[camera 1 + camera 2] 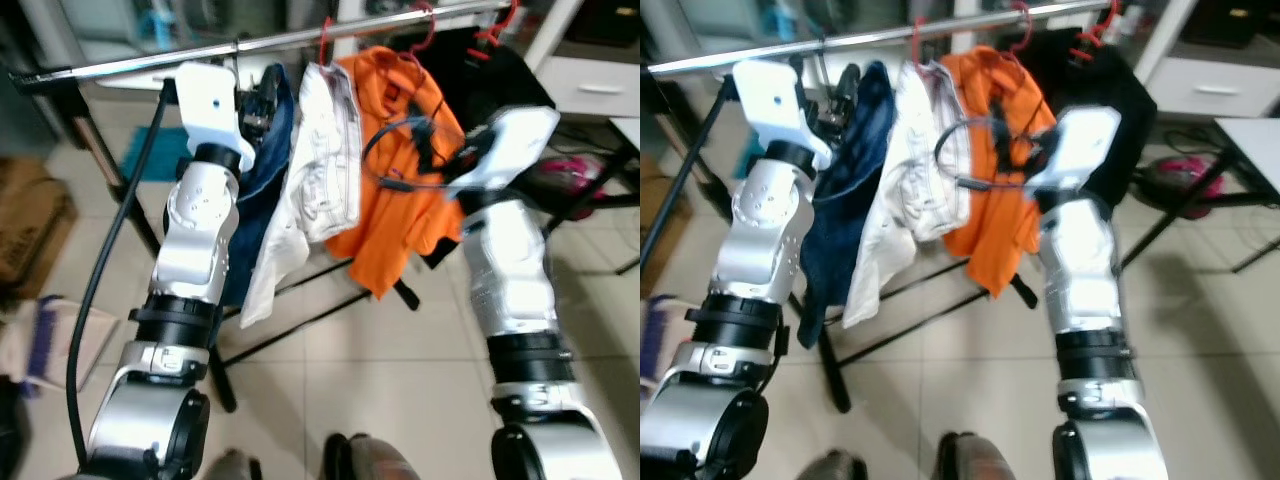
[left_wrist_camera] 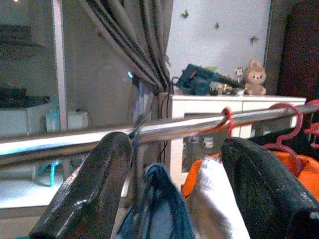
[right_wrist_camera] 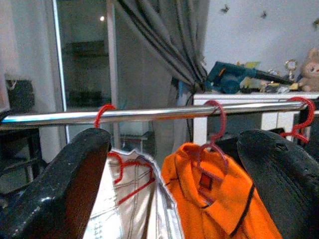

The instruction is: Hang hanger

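A metal rail [image 1: 200, 50] carries a navy garment [image 1: 265, 170], a white garment [image 1: 320, 180], an orange shirt [image 1: 400, 200] and a black garment [image 1: 500, 80]. Red hanger hooks [image 3: 217, 119] hold the white, orange and black ones. My left gripper [image 1: 262, 100] is raised just under the rail at the top of the navy garment [image 2: 157, 199]. Its fingers stand open on either side of that garment, whose thin greyish hook [image 2: 135, 130] rests on the rail [image 2: 199, 127]. My right gripper [image 1: 428, 138] is open in front of the orange shirt [image 3: 214, 199], a little below the rail [image 3: 149, 114].
The rack's black legs [image 1: 290, 330] spread over the tiled floor. A cardboard box [image 1: 30, 220] sits at the left. A white cabinet [image 1: 600, 85] and black table legs [image 1: 590, 200] stand at the right. A black cable [image 1: 110, 250] runs along my left arm.
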Controlling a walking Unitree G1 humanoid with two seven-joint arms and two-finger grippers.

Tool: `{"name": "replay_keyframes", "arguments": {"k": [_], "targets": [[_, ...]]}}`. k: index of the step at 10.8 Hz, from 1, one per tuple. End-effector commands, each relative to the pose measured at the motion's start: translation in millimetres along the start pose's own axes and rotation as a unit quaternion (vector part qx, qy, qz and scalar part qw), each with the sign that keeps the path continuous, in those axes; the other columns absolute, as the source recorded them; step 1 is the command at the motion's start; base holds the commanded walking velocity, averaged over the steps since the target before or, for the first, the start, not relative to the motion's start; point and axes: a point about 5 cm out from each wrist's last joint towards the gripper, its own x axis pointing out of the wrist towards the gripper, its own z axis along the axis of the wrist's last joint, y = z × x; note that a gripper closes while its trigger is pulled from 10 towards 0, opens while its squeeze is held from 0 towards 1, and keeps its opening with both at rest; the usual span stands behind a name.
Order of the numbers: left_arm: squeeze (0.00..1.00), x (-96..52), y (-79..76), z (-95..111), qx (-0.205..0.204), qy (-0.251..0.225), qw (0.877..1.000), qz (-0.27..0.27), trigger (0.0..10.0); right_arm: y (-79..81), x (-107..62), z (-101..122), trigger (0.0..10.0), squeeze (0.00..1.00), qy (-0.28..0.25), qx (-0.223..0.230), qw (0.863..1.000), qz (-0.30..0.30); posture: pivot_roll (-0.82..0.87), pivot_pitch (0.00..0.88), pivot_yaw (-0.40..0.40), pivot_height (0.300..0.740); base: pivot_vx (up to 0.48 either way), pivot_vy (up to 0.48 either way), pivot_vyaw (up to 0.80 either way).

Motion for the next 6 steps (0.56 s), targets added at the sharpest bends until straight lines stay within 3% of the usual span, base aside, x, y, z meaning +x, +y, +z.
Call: {"name": "replay_keyframes", "arguments": {"k": [1, 4, 5, 6], "targets": [[0.00, -1.0, 4.0, -1.4, -0.002, 0.009, 1.000, 0.003, 10.0, -3.7, -4.8, -8.9, 10.0, 0.00, 0.024, 0.008, 1.000, -0.003, -0.07, 0.131, -0.059, 0.740, 0.000, 0.000, 0.00], [0.00, 5.3, 19.5, -27.6, -0.009, 0.091, 0.996, 0.022, 10.0, -4.1, -11.1, -17.4, 10.0, 0.00, 0.059, 0.000, 0.998, -0.013, -0.08, 0.106, -0.060, 0.740, 0.000, 0.000, 0.00], [1.00, 11.5, 23.6, -30.9, -0.002, 0.101, 0.995, 0.021, 10.0, -4.6, -14.3, -24.8, 10.0, 0.00, 0.076, -0.003, 0.997, -0.023, -0.09, 0.103, -0.060, 0.740, 0.000, 0.000, 0.00], [1.00, 23.8, 24.4, -26.3, 0.006, 0.105, 0.994, 0.014, 10.0, -2.7, -17.5, -32.7, 10.0, 0.00, 0.091, -0.010, 0.995, -0.027, -0.10, 0.106, -0.056, 0.740, 0.000, 0.000, 0.00]]}}
